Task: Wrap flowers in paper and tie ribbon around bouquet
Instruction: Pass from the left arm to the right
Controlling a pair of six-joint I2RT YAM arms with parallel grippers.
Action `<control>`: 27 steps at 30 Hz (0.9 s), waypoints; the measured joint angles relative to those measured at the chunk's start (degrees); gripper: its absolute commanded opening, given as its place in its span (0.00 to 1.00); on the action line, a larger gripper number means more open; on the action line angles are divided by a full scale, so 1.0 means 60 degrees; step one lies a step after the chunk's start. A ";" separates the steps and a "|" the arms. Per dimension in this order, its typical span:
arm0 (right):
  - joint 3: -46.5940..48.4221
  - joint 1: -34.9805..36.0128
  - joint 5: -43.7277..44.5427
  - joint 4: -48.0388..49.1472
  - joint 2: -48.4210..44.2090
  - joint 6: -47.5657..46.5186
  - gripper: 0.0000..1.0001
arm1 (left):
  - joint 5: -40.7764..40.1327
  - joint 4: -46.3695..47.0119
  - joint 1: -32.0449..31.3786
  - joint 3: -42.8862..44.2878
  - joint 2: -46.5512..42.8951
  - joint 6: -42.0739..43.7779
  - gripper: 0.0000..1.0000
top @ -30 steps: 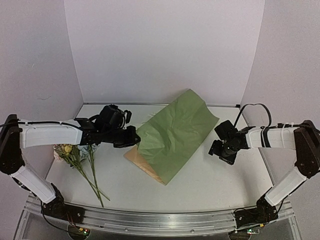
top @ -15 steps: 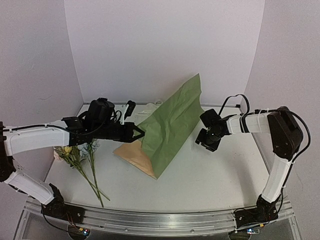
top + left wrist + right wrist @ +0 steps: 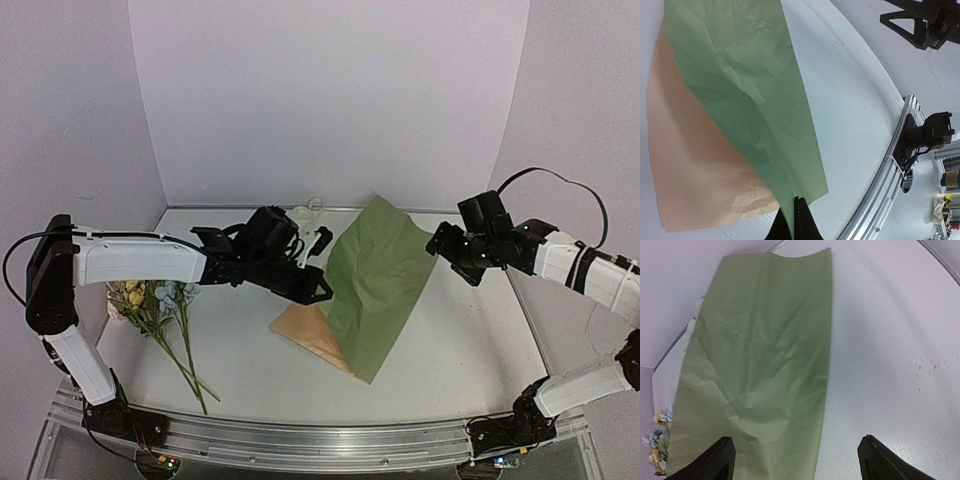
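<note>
The left gripper [image 3: 795, 212] was clamped fully shut on the paper [image 3: 750, 85] — pinching the edge of the green layer, with the tan reverse poking out underneath toward 7 o'clock in the top view. The right gripper [image 3: 797, 440] was spread wide with nothing in it, hovering over the sheet's 3 o'clock side; couldn't tell if it touched. From above, the paper sat around the middle of the table [image 3: 460, 340], running from 12 down to 6. The flowers [image 3: 150, 305] lay flat out at 9 o'clock, well apart from the paper, stems pointing toward 5. There was a whitish loop at 12 o'clock on the far edge — looked like the ribbon [image 3: 312, 208] — near the paper's far corner.
</note>
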 measured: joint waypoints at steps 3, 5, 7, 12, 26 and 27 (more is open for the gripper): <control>0.0575 0.0473 -0.0091 -0.0255 0.0293 0.0025 0.91 | 0.0087 -0.0082 -0.0151 0.0261 0.0207 0.0148 0.00; 0.1000 0.0749 -0.0313 -0.0308 0.0790 0.0093 0.92 | 0.0157 -0.0103 -0.0197 0.0408 0.0262 0.0267 0.00; 0.1343 0.0963 -0.0557 -0.0350 0.1261 0.0192 0.93 | 0.0159 -0.0107 -0.0208 0.0510 0.0276 0.0345 0.00; 0.1877 0.1208 -0.1158 -0.0360 0.1842 0.0493 0.93 | 0.0155 -0.0172 -0.0206 0.0633 0.0314 0.0648 0.00; 0.2511 0.1592 -0.2273 -0.0023 0.2619 0.1237 0.83 | -0.0047 -0.0275 -0.0373 0.0622 0.0389 0.1183 0.00; 0.2512 0.1601 -0.2298 -0.0009 0.2619 0.1283 0.81 | -0.0082 -0.0275 -0.0384 0.0622 0.0388 0.1230 0.00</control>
